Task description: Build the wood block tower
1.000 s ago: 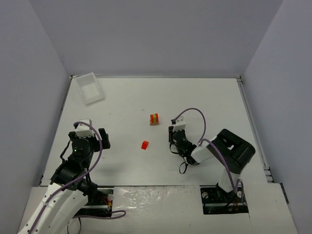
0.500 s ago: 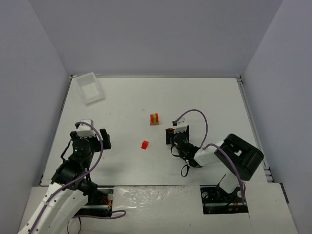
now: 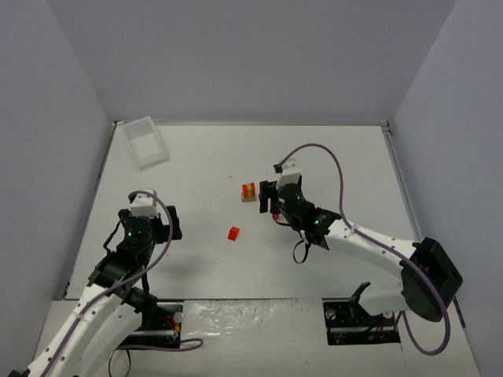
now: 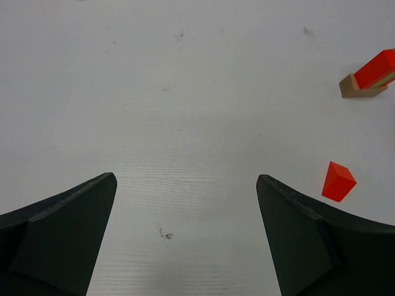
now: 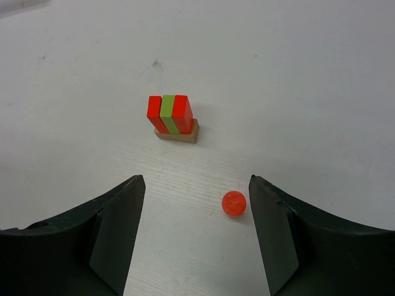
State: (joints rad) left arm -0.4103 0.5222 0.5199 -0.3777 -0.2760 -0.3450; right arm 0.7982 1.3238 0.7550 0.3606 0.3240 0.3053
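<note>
a clear tray (image 3: 147, 141) sits at the far left corner of the worktop (image 3: 330, 157), well apart from the building, so it plays no part here. the left jaws hang wide open over bare worktop near the left edge, gripping nothing; i judge that arm is parked out of the way.

toward the middle, a loose red block (image 3: 233, 233) lies alone, closer to the near edge than the tower. it looks like a piece not yet placed, perhaps the top. the wood block tower (image 3: 248, 191) stands about mid-worktop, a little toward the far edge. its tan base carries red, green and red pieces upright, side by side and touching.

just right of the tower, the right jaws are apart and grip nothing, pointed at the tower from close by. a small red ball (image 5: 234, 203) rests on the worktop between them, nearer the right one, touching neither. i judge nothing has a hold on it yet.
</note>
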